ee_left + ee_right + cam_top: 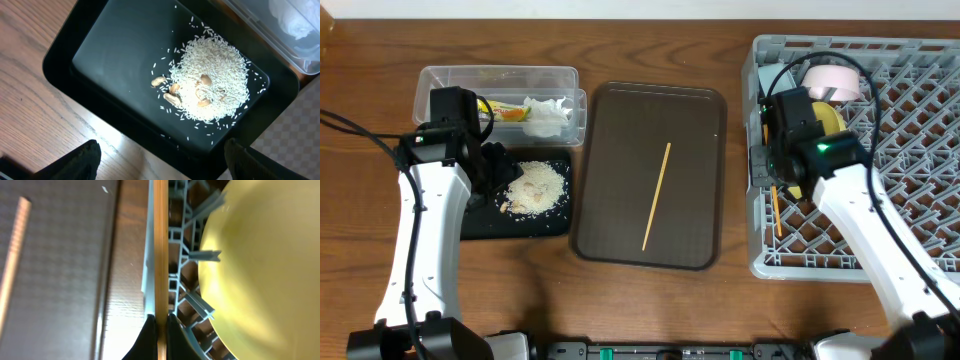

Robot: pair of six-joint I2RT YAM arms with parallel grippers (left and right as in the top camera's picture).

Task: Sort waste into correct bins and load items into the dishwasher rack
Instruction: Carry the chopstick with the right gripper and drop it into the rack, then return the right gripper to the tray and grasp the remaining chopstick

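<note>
My right gripper (pixel 161 317) is shut on a wooden chopstick (pixel 160 240) at the left wall of the grey dishwasher rack (pixel 920 130), beside the yellow plate (pixel 265 265) standing in it. The pink cup (pixel 835 80) sits behind the plate. The second chopstick (pixel 656 195) lies on the brown serving tray (pixel 620 130). My left gripper (pixel 161 150) is open and empty above the near edge of the black tray (pixel 115 45), which holds the rice crumbs (pixel 212 82). The clear tub (pixel 440 80) holds the wrapper (pixel 505 110) and tissue (pixel 548 112). The blue bowl and the cup are at the back of the rack.
The brown serving tray lies between the black tray and the rack. The clear tub touches the black tray's far edge. Bare wooden table (pixel 650 310) runs along the front.
</note>
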